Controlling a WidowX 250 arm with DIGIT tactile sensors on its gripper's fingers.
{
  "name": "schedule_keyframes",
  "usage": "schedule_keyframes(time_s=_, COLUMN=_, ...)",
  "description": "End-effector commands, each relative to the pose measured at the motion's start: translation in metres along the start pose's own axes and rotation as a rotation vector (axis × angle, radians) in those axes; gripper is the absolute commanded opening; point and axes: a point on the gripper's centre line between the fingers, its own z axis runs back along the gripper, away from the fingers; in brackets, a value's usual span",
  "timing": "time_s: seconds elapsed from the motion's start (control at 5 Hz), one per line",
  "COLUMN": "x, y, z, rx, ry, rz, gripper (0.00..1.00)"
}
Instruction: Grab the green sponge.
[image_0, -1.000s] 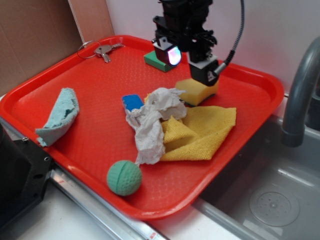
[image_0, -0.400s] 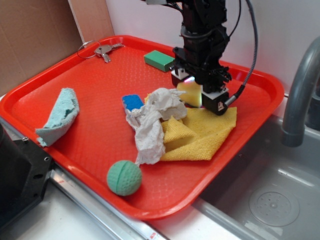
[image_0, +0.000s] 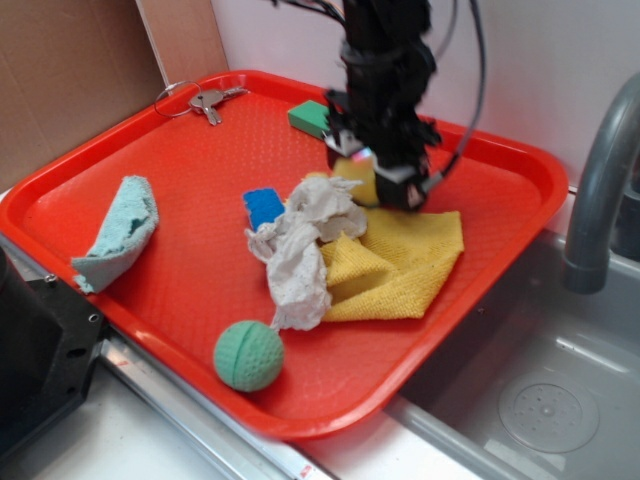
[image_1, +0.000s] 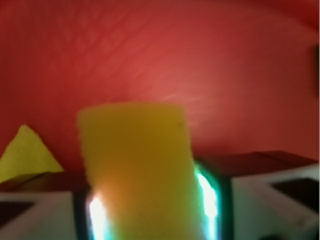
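Note:
The green sponge (image_0: 308, 116) lies flat at the back of the red tray (image_0: 180, 190), just left of my arm and partly hidden by it. My gripper (image_0: 375, 182) is lowered in front of and to the right of it, apart from it. In the wrist view the gripper (image_1: 150, 215) is shut on a yellow sponge (image_1: 135, 160), which fills the gap between the two lit pads (image_1: 207, 200). That yellow sponge (image_0: 357, 172) shows under the fingers in the exterior view. The green sponge is out of the wrist view.
On the tray lie keys (image_0: 205, 100), a blue block (image_0: 263, 205), a crumpled pale rag (image_0: 300, 250), a yellow cloth (image_0: 410, 260), a light blue cloth (image_0: 120, 230) and a green ball (image_0: 248, 355). A sink (image_0: 540, 400) and faucet (image_0: 595, 200) stand at right.
My gripper came down from beside the green sponge onto the yellow sponge. Both have shifted left toward the rag, and the green sponge is uncovered.

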Motion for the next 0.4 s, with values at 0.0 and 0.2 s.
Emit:
schedule_keyframes(time_s=0.0, x=-0.056, y=0.071, z=0.123, rx=-0.026, ry=-0.214, rz=0.348, gripper=0.0)
schedule_keyframes(time_s=0.2, x=-0.087, y=0.097, z=0.152, rx=0.011, ry=-0.229, rz=0.418, gripper=0.0)
